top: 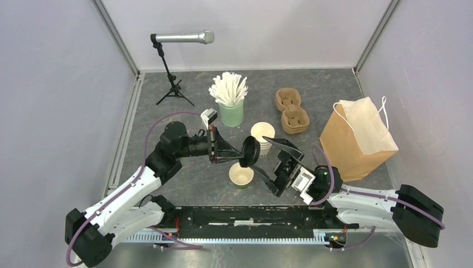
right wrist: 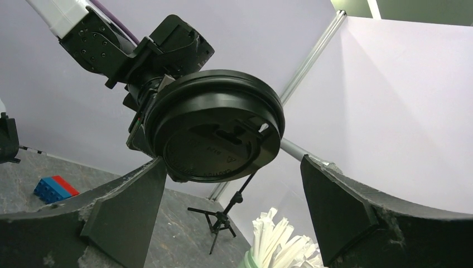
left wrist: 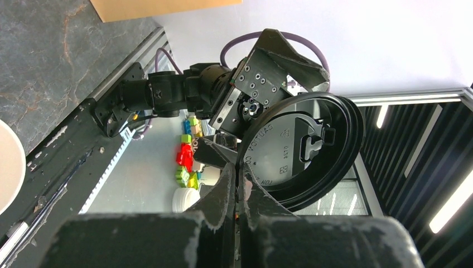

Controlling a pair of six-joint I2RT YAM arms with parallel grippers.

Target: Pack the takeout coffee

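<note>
My left gripper (top: 245,153) is shut on the rim of a round black plastic lid (top: 250,152) and holds it on edge above the table. In the left wrist view the fingertips (left wrist: 233,177) pinch the lid (left wrist: 301,148) at its lower edge. My right gripper (top: 261,156) faces the lid with its jaws wide open and nothing in them. From the right wrist the lid (right wrist: 217,131) hangs just past the two spread fingers (right wrist: 134,206). A pale olive takeout coffee cup (top: 241,175) stands lidless on the table just below the lid.
A stack of lidless cream cups (top: 262,137) stands behind the lid. Farther back are a mint-green cup of white sticks (top: 230,99) and a brown pulp cup carrier (top: 291,110). A brown paper bag (top: 357,137) stands at the right, a microphone stand (top: 173,84) at the back left.
</note>
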